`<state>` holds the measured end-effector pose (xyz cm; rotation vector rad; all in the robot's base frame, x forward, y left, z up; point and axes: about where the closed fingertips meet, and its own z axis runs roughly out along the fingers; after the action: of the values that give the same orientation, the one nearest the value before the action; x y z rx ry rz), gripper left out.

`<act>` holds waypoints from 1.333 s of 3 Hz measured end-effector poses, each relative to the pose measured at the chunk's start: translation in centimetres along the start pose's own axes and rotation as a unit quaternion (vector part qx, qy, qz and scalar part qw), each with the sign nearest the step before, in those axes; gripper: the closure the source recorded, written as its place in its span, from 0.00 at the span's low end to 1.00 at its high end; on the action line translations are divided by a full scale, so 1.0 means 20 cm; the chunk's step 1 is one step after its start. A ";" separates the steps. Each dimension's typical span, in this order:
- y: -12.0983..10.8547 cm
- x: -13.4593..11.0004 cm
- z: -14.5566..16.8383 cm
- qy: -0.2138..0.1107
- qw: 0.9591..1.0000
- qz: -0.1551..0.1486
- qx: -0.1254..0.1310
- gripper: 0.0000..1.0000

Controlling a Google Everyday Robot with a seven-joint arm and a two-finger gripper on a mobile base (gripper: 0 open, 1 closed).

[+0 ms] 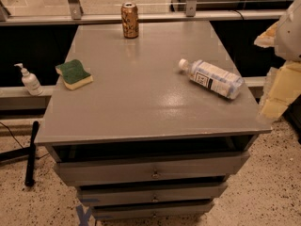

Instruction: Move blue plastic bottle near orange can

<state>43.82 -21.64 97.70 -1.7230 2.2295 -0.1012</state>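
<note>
Showing a grey cabinet (141, 117) from above, its drawers (188, 166) nearest the camera. Gripper (277, 95): pale, at the right edge of view, just off the cabinet top's right side; how far it is parted cannot be told. Bottle (214, 78): lies on its side just left of the gripper, apart from it, cap pointing far-left. Sponge (74, 74): green over yellow, well left of the gripper, near the opposite edge. Dispenser (29, 80): further left, on a ledge off the cabinet. Can (130, 20): upright at the far edge, well beyond and left of the gripper, well apart from the bottle.
</note>
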 end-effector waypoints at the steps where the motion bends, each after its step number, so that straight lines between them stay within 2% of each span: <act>1: 0.00 0.00 0.00 0.000 1.000 0.000 0.000 0.00; 2: -0.05 -0.03 0.08 -0.018 1.000 0.007 0.010 0.00; 4: -0.32 -0.19 0.42 -0.075 0.996 0.032 0.039 0.00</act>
<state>53.10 -18.55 92.12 -1.5642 2.1403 -0.0436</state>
